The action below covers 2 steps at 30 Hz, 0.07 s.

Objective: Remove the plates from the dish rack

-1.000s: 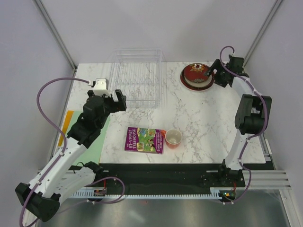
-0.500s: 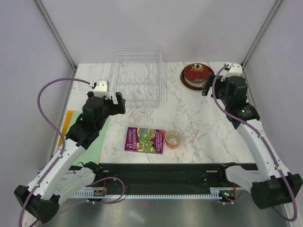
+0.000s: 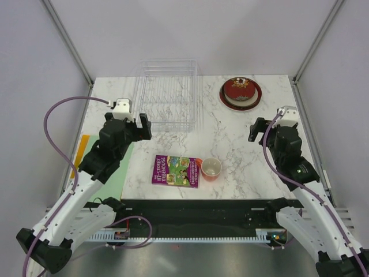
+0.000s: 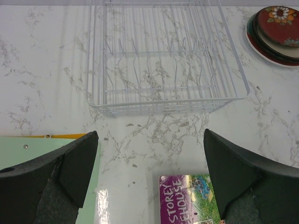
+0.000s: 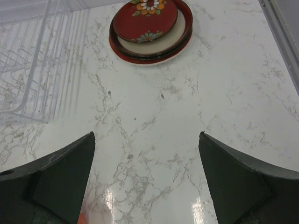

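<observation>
**Desk editor:** Where were the plates pictured?

**Photographer:** The plates [image 3: 240, 92] were seen stacked in one pile on the white marbled desk [image 3: 230, 138], towards its far right corner (a small red flowered one on top, a cream-centred one under it, a dark red rim at the bottom). The pile was set to the right of the clear dish rack [image 3: 167, 95], apart from it. The number of plates in the pile could not be told.

**Desk editor:** And how were the hands caught?

**Photographer:** The left hand [image 4: 150, 140] was held released, its fingers spread wide and nothing gripped, over the desk just on the near side of the rack's front edge. The right hand [image 5: 145, 137] was likewise parted and nothing was grasped by it. It was held over bare marble on the near side of the pile, well apart from it.

**Desk editor:** What else was framed?

**Photographer:** A purple picture book [image 3: 177, 171] was laid flat near the desk's front edge. An orange cup [image 3: 211, 168] was stood upright just beside its right end. A pale green sheet [image 3: 118, 173] was seen at the left edge.
</observation>
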Motion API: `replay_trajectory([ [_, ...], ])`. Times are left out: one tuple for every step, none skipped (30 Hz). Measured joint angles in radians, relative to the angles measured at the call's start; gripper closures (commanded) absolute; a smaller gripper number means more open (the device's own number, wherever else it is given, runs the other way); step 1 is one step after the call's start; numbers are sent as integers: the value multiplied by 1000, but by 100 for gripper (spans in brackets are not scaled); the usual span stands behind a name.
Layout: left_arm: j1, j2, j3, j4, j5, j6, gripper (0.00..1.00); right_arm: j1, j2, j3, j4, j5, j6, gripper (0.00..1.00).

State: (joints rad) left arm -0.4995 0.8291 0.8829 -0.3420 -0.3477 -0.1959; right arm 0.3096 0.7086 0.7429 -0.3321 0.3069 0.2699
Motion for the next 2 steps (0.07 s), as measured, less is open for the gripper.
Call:
replay_trajectory([
  [0,-2,0,0,-1,2,0,1,14,0,1,9,0,2],
  [0,-5,0,0,-2,4,0,1,28,0,1,14,0,2],
])
